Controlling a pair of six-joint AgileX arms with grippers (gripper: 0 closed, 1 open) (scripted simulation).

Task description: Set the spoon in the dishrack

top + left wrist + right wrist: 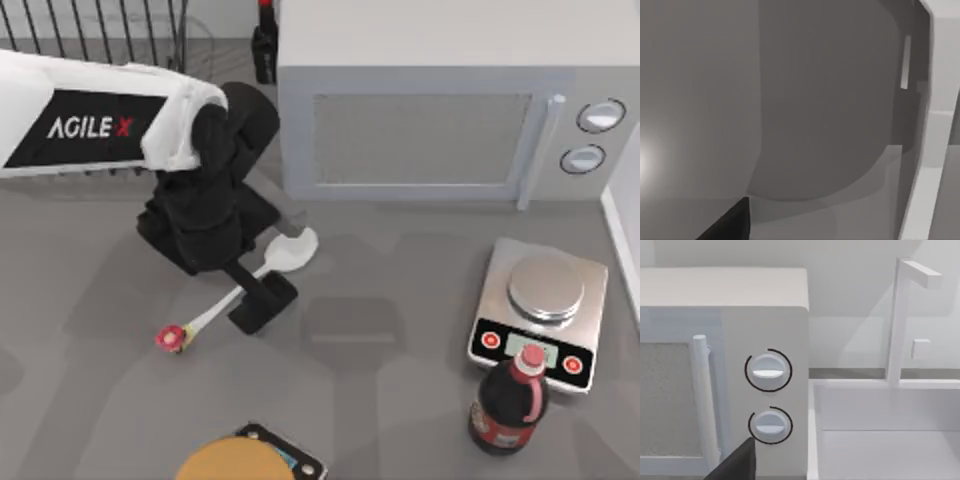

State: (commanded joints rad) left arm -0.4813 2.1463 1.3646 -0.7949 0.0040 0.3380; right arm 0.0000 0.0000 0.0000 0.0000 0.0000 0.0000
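Observation:
The white spoon (289, 250) lies on the grey table in front of the microwave's left corner. Its bowl points toward the microwave and its red-and-yellow knob (172, 338) toward the front left. My left gripper (258, 297) is down at the spoon's handle, right over its middle, and hides that stretch of it. The dark wire dishrack (126, 30) stands at the back left, partly behind my left arm. In the left wrist view there is the spoon's white handle, table and one dark fingertip (727, 225). One dark fingertip (737, 462) of my right gripper shows in the right wrist view, facing the microwave's knobs.
A white microwave (430, 120) fills the back centre, with a dark bottle (264, 40) at its left. At the right are a kitchen scale (545, 305) and a cola bottle (510, 400). A round orange item (228, 462) sits at the front edge. A white sink (885, 430) lies to the right of the microwave.

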